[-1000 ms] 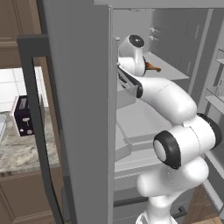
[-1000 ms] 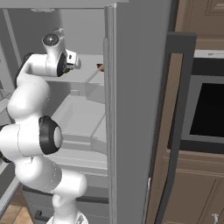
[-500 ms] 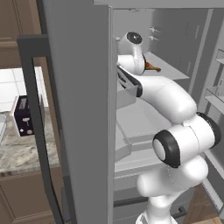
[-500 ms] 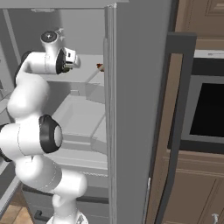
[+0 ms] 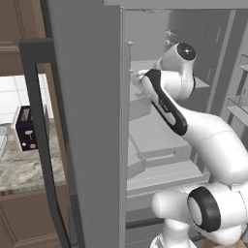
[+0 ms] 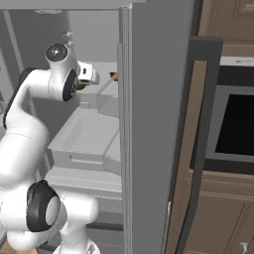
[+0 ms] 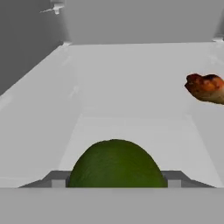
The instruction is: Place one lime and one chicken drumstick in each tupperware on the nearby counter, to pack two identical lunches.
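Green lime (image 7: 116, 164) between tool (image 7: 114, 183) fingertips

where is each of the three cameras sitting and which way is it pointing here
Left base view: behind the arm to its left, facing into the open fridge; the arm rises at right, dark box on the counter at left.
Right base view: behind-right, facing the same fridge; the arm rises at left, oven at right.
Hand view: on the hand, looking along a fridge shelf; the gripper flanks a lime, a chicken drumstick beyond.
Shared: both base views show the arm and fridge shelves.
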Available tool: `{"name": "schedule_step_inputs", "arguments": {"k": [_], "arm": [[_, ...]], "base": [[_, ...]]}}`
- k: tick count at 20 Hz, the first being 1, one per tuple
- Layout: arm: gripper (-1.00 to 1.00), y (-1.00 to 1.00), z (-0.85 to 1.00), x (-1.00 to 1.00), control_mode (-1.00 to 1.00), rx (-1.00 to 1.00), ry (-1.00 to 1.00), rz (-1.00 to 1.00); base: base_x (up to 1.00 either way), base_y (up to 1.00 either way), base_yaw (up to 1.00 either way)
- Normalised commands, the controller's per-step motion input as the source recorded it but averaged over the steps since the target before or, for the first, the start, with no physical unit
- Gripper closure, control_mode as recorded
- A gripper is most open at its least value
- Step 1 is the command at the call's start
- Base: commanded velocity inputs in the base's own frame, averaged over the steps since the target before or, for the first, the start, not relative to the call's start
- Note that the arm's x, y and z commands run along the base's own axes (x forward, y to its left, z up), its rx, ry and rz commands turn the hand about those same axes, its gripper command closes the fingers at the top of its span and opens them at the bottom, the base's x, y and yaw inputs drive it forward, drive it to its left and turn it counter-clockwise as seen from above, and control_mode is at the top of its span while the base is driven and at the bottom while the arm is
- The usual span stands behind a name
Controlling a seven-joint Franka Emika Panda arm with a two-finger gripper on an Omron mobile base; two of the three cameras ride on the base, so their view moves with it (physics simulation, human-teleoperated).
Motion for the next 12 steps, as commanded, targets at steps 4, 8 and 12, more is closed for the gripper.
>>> {"name": "schedule_step_inputs", "arguments": {"k": [4, 8, 12], "arm": [[1.0, -0.44, 0.21, -1.0, -1.0, 0.0, -0.05, 0.0], [1.0, 0.0, 0.36, -1.0, -1.0, 0.0, 0.0, 0.0], [1.0, 0.0, 0.14, -1.0, -1.0, 0.0, 0.0, 0.0]], "base": [[0.0, 0.0, 0.0], [0.0, 0.0, 0.0], [0.0, 0.0, 0.0]]}}
